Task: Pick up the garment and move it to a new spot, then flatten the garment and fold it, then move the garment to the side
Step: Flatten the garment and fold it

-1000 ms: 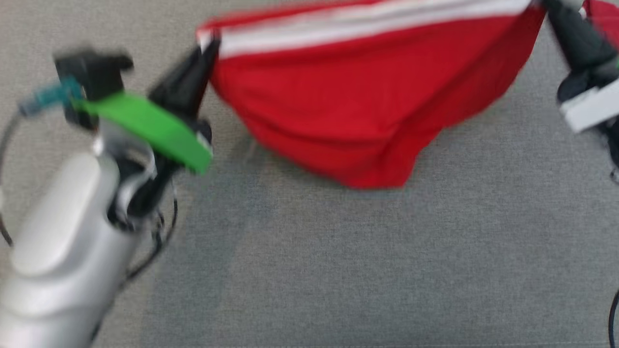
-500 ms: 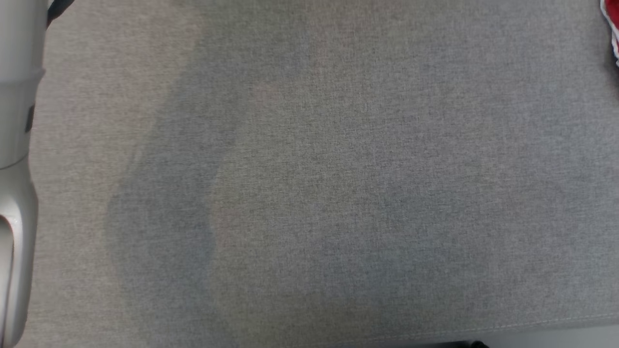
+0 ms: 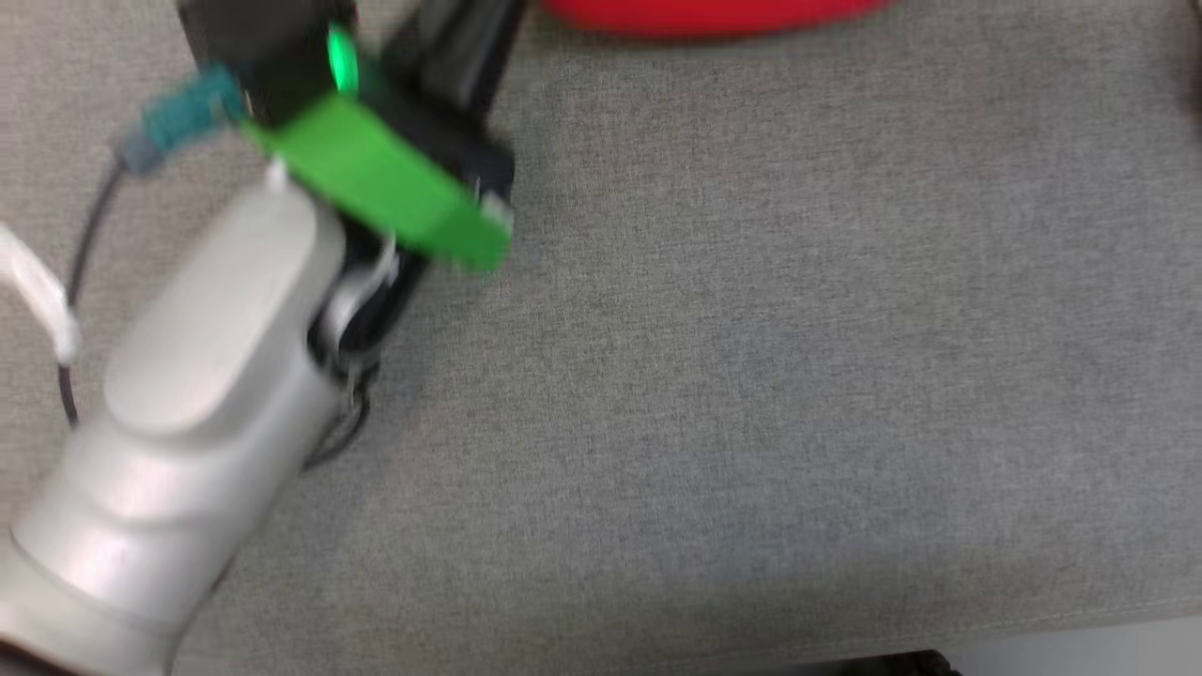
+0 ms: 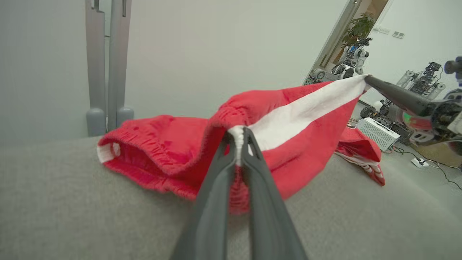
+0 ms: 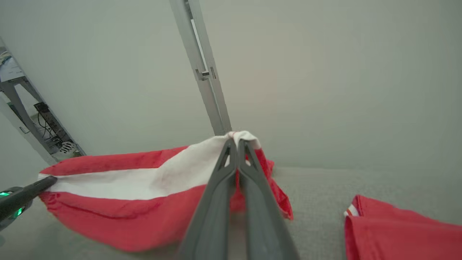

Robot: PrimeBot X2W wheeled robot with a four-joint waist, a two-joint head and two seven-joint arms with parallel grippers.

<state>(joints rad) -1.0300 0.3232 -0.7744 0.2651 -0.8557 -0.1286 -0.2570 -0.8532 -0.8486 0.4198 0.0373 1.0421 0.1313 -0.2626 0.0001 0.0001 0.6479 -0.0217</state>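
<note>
Red-and-white, spans lengthwise from left pincer (image 4: 236, 142) to right pincer (image 5: 237, 142), both clamped shut on stripe ends of the garment (image 4: 310, 144)

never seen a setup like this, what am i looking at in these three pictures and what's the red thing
It is a two-armed robot. One picture comes from a camera on its head, looking down at a grey surface and its pale left arm. The other two come from cameras on the wrists, each looking along that arm's two dark fingers. The left gripper and right gripper are shut on the white-striped edge of a red garment, stretching it between them while its lower part sags onto the surface. More red cloth lies nearby.
</note>
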